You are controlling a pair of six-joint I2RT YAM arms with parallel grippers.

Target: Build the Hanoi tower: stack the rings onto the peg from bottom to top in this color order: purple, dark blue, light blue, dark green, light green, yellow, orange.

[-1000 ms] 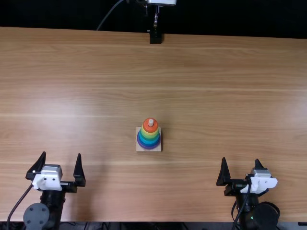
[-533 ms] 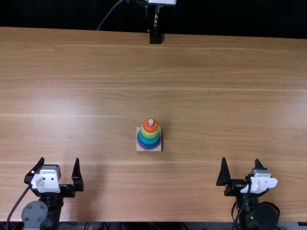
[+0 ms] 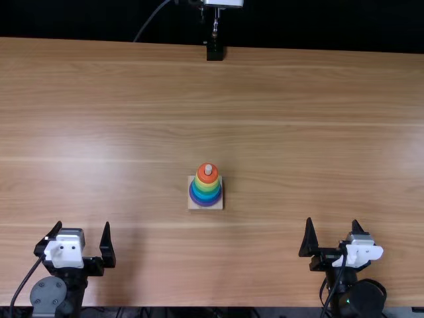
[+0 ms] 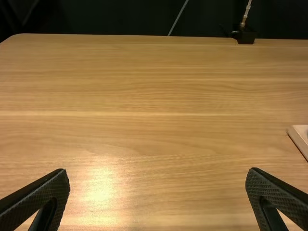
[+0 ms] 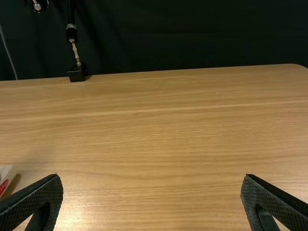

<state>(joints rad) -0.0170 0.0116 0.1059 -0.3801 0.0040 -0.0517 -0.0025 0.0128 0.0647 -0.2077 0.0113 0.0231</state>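
Near the table's middle, the ring tower stands on a square wooden base, with purple lowest, blue, green and yellow above it, and orange on top around the pale peg tip. My left gripper is open at the near left, well away from the tower; in its wrist view the left gripper has wide-spread fingers and a corner of the base lies off to one side. At the near right my right gripper stands open, and so does the right gripper in its wrist view, holding nothing.
A black clamp mount with a metal rod sits on the table's far edge, and a dark curtain hangs behind. The wooden table stretches around the tower on all sides.
The left gripper has drawn back slightly toward the table's near edge. My right arm and the ring tower have stayed where they were.
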